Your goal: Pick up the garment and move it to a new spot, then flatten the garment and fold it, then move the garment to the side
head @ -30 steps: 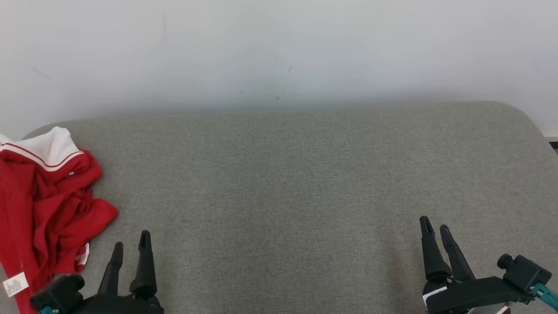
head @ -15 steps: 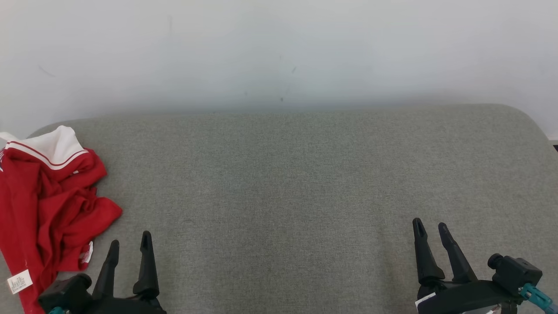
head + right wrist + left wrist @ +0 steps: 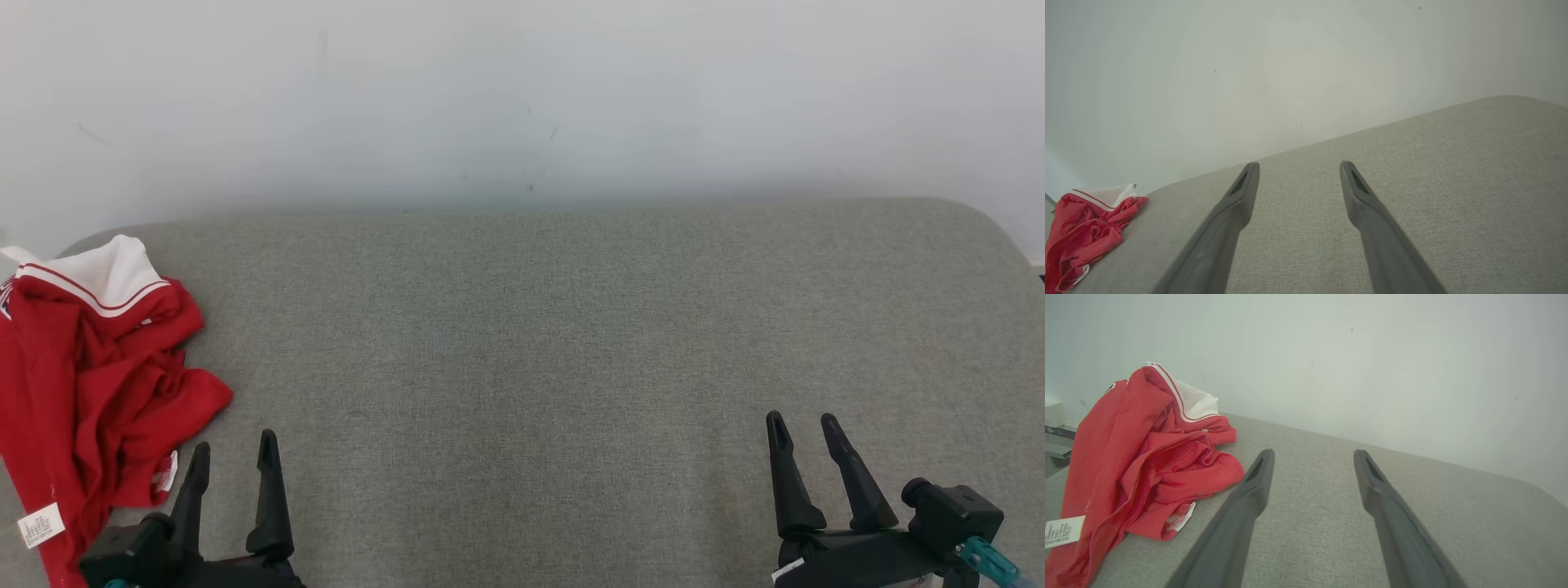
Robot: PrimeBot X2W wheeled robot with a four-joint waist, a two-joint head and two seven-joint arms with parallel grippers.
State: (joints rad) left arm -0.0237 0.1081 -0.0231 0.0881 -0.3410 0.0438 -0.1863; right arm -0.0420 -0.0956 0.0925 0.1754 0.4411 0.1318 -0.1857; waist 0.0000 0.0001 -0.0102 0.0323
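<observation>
A crumpled red garment (image 3: 90,384) with a white, red-striped band and a white label lies bunched at the left end of the grey cushioned surface (image 3: 571,343), part of it hanging over the left edge. It also appears as the garment (image 3: 1147,457) and, far left, the garment (image 3: 1081,232). My left gripper (image 3: 233,453) stands open at the lower left, just right of the cloth and apart from it; the left gripper (image 3: 1312,457) holds nothing. My right gripper (image 3: 804,429) is open at the lower right, far from the cloth; the right gripper (image 3: 1298,167) is empty too.
A pale wall (image 3: 522,98) rises right behind the cushioned surface. The surface has rounded far corners and drops off at its left and right ends. A wide stretch of bare grey fabric lies between the two grippers.
Both grippers have stayed at about the same height in the head view, the left drifting left and the right drifting left too. The whole picture has shifted a little, so the camera moved. The garment lies as before.
</observation>
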